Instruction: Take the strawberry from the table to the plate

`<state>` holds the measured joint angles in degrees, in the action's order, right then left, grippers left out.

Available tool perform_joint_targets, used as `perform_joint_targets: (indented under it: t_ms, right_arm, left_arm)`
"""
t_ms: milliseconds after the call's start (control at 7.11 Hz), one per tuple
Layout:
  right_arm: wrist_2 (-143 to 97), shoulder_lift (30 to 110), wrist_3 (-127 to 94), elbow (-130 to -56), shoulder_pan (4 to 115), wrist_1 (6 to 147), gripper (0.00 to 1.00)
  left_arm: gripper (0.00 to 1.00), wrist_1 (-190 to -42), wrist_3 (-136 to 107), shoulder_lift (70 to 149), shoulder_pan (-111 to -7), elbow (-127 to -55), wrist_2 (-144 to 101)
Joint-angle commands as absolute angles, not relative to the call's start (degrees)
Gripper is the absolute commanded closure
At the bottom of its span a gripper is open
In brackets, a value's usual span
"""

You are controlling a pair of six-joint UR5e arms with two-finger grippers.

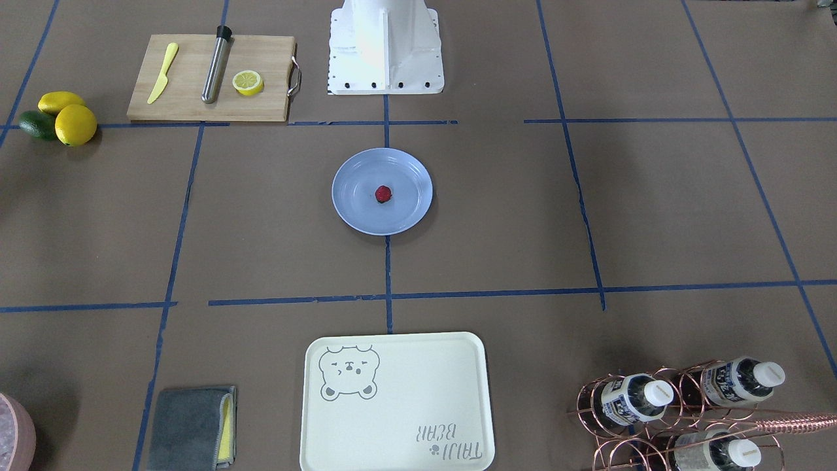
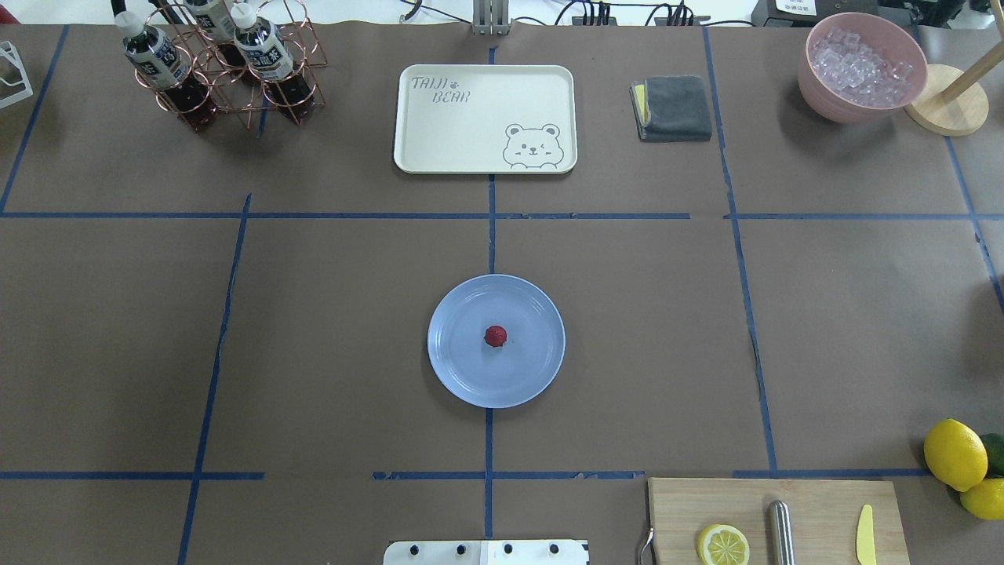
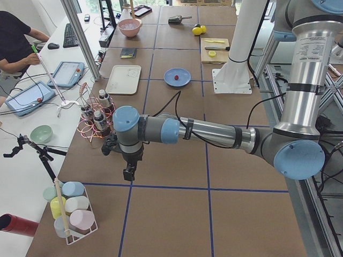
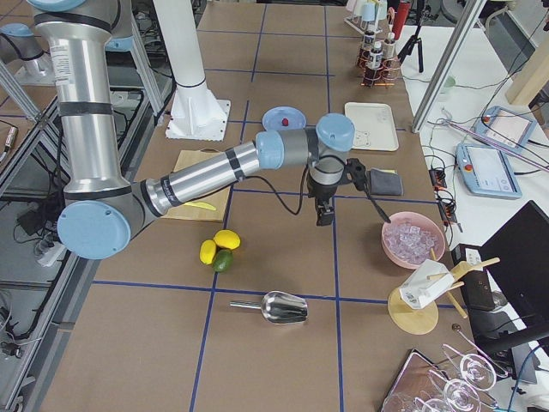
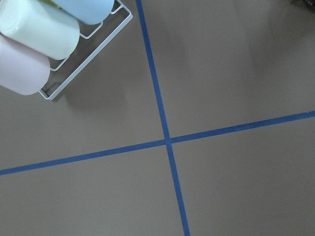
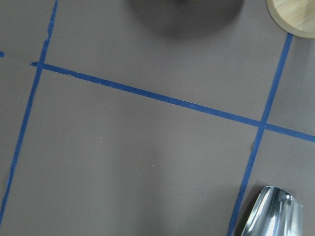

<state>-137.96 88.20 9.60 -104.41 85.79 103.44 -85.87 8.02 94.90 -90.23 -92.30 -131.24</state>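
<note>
Already the tiny dark red strawberry [image 2: 495, 336] lies mid-plate on the round, glossy light blue plate [image 2: 463, 380]; the task looks complete. Left gripper [image 3: 129, 172] hangs far out at nine o'clock, right gripper [image 4: 325, 214] at three; whether either is spread or closed cannot be told.

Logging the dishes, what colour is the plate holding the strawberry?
Light blue plate, plain and glossy; clearest in the overhead view.

Overhead view: plate [image 2: 463, 373] mid-frame, bare counter [image 2: 314, 337] all round it, so wide open passage from left, right and top. Obstacles hug the edges: racked bottles [image 2: 263, 51] upper left, tray [image 2: 471, 125] top centre, folded cloth [image 2: 678, 110] and ice bowl [image 2: 843, 110] upper right, cutting board [image 2: 820, 518] lower right, lemons [image 2: 953, 453] at right edge, robot base [image 2: 486, 552] bottom centre.
</note>
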Motion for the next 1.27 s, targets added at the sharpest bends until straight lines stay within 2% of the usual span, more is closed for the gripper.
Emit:
perform_joint_targets:
  t_ms: [0,1125]
  right_arm:
    - [-139.31,92.97,14.32,-96.89,89.20,97.50,0.00]
    - [-139.31,91.32,10.90,-95.45,90.88,97.12,0.00]
  left_arm:
    - [0.00,-85.96,9.84,93.27,-91.49,-88.25,-134.55]
    - [0.00,-87.71,9.76,91.67,-91.58,-89.12,-134.47]
